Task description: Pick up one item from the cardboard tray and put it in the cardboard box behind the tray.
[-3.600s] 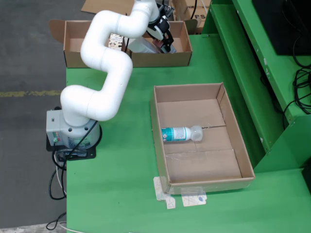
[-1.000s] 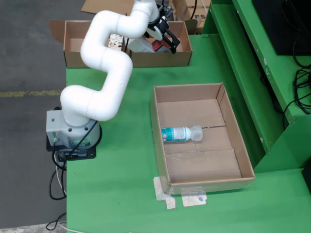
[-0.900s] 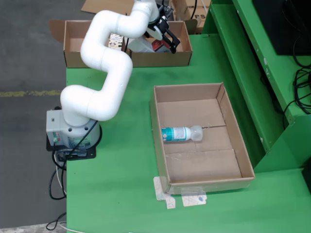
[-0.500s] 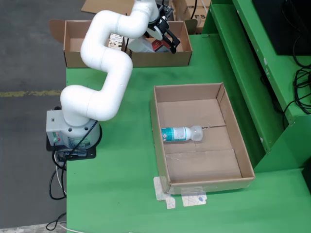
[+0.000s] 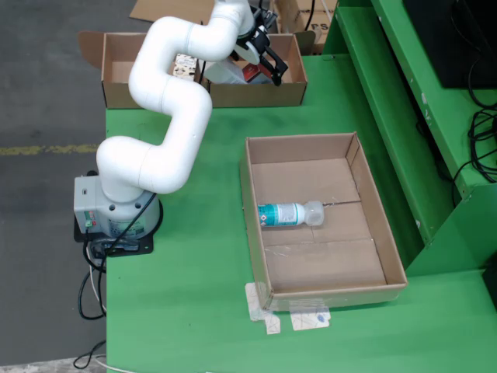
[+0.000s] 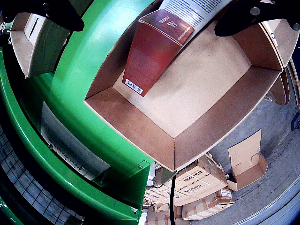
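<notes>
The cardboard tray (image 5: pixel 326 280) at centre right of the fixed view holds one bottle (image 5: pixel 289 214) lying on its side. At the top, the cardboard box (image 5: pixel 291 92) contains a red carton (image 6: pixel 152 51) and a white item (image 5: pixel 225 74). The gripper (image 5: pixel 266 61) hovers there, jaws open and empty.

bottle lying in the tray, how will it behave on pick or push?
The bottle lies on its side in the tray, so a sideways push would probably roll it. It looks like clear plastic, likely light and slightly squashy. The smooth label may be slippery.
</notes>
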You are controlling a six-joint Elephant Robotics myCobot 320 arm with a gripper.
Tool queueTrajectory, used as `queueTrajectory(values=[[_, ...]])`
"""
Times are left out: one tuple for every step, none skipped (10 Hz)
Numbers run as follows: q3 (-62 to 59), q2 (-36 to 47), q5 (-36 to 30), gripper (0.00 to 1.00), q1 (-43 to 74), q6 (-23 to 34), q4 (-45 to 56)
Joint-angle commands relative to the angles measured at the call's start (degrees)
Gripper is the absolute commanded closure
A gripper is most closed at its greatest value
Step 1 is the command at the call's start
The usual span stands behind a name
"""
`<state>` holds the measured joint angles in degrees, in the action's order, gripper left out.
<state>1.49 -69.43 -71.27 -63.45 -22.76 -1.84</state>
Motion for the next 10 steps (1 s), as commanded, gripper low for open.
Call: queueTrajectory(values=[[-1.49, 1.5, 0.46, 0.0, 0.21, -0.24, -0.49], [-1.49, 1.5, 0.46, 0.0, 0.21, -0.24, -0.49], [-1.49, 1.5, 0.46, 0.0, 0.21, -0.24, -0.49], [-1.49, 1.5, 0.46, 0.0, 0.21, -0.24, -0.49], [-1.49, 1.5, 0.46, 0.0, 0.21, -0.24, -0.49], [-1.49, 2.17, 3.07, 0.0, -0.89, 1.68, -3.73], [-1.49, 3.82, 5.21, 0.0, -1.05, 2.31, -4.49], [-1.49, 4.16, 6.65, 0.0, -0.58, 3.66, -7.29], [-1.49, 4.63, 8.42, 0.0, -0.26, 4.62, -10.23], [-1.49, 4.63, 8.42, 0.0, -0.26, 4.62, -10.23]])
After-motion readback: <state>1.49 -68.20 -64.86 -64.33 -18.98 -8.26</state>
